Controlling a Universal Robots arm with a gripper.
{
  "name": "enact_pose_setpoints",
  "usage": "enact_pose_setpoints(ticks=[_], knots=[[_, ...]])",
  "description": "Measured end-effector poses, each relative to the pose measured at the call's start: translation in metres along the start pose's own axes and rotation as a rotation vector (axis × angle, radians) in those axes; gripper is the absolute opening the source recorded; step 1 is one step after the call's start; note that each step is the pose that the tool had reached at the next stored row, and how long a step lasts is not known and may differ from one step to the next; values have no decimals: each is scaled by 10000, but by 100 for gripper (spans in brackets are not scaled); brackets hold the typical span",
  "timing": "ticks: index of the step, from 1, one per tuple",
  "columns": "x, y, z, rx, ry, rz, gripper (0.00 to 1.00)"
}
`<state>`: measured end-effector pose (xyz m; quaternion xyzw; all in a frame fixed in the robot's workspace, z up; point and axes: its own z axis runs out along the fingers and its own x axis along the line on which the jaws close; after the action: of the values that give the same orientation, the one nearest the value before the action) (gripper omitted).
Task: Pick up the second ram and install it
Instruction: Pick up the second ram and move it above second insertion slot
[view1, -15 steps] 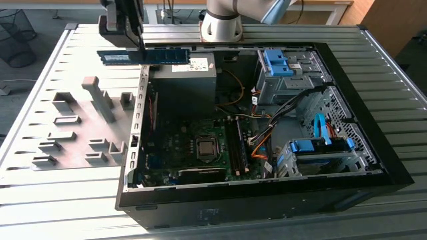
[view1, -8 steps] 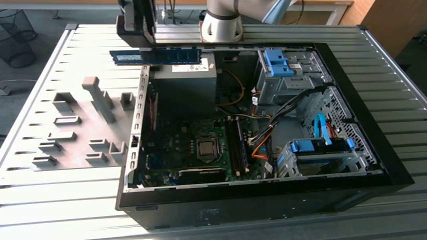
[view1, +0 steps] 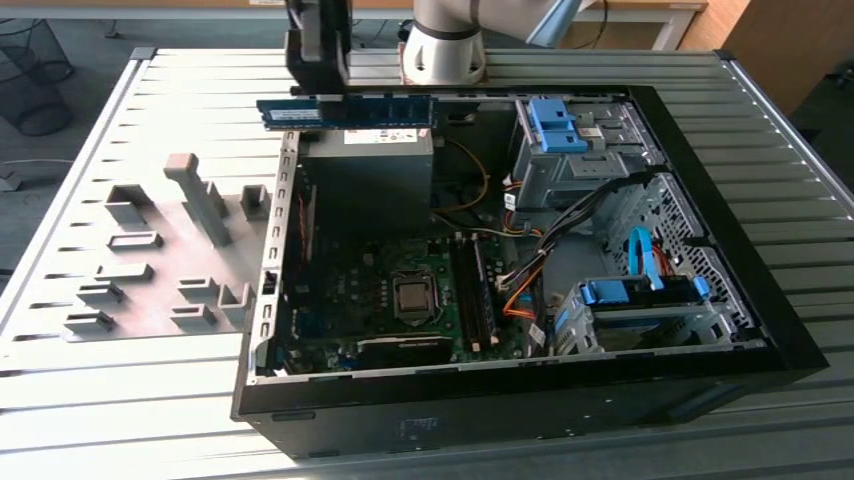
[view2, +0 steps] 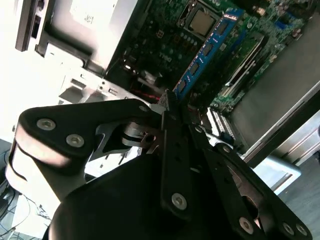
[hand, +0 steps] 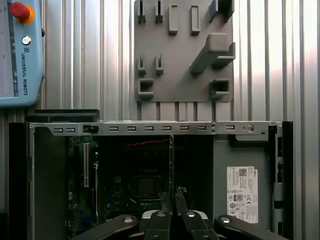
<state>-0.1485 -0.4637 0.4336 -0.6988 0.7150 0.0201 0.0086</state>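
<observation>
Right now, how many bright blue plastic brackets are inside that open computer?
2. One blue bracket tops the drive cage at the far end of the computer case; the other tops the cage toward the exterior view's right. Others may be hidden.

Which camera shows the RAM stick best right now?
Exterior view: the second ram shows full length, side-on, held in the gripper. Second wrist view foreshortens it; first wrist view gives an edge-on sliver.

Your matte black pincer (view2: 169, 102) shows flat linkage bars (view2: 175, 150) dotted with silver screw heads (view2: 179, 201); your arm (view1: 447, 40) is a pale grey cylinder.
</observation>
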Motion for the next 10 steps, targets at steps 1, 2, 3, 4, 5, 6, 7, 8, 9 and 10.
enact_pose_setpoints(ticks=[1, 2, 3, 4, 5, 6, 7, 8, 9, 10], knots=[[-1, -34, 0, 1, -1, 0, 14], [-2, -69, -1, 1, -1, 1, 14], [-3, -103, -1, 1, -1, 0, 14], [-3, -141, -2, 0, 0, 0, 14], [-4, -175, -2, 1, -1, 0, 14], [-5, -209, -3, 0, 0, 0, 14], [-6, -242, -4, 0, 0, 1, 14], [-6, -277, -4, 1, -1, 0, 14], [-7, -313, -5, 0, 0, -1, 14], [-8, -347, -5, 0, -1, 0, 14]])
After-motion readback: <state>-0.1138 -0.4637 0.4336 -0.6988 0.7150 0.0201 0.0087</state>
